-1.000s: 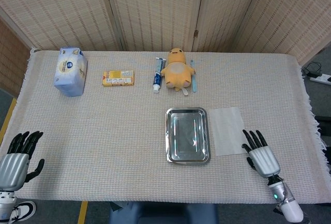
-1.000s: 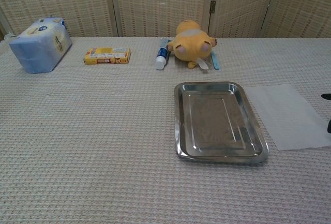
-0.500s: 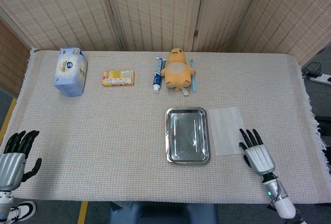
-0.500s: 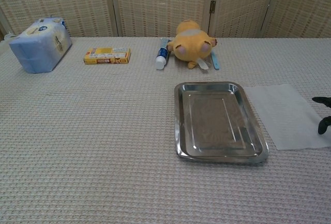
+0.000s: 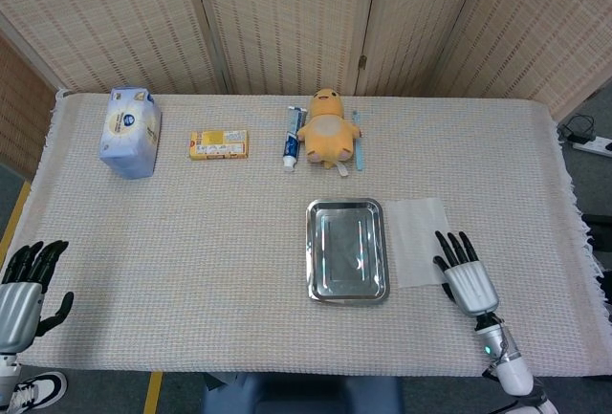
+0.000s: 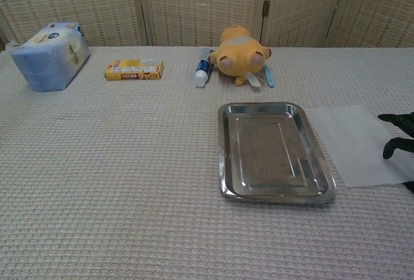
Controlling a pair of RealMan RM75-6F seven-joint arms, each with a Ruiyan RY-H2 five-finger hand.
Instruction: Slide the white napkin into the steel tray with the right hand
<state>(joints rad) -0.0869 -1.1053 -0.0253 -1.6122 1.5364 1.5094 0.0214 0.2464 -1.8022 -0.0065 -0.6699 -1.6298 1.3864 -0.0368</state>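
White napkin [image 5: 419, 240] flat beside steel tray [image 5: 347, 284], right hand [image 5: 467, 278] at its right edge, fingers spread, empty

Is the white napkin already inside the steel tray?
No, the white napkin lies flat on the tablecloth beside the steel tray, which holds nothing.

Colours and patterns. Just left of the right hand [image 5: 466, 277], silver with black fingers [image 6: 392, 120], lies the plain white rectangular napkin [image 5: 420, 241]; further left, the mirror-bright rectangular steel tray [image 5: 347, 250]. Beyond it: a yellow plush chick [image 5: 328, 127] with a pale belly, flanked by a white-and-blue toothpaste tube [image 5: 291, 140] and a light-blue toothbrush [image 5: 358, 141]; a yellow printed box [image 5: 218, 143]; a pale blue tissue pack [image 5: 130, 131]. All rest on a beige woven tablecloth [image 5: 191, 261] before tan woven screens [image 5: 287, 17].
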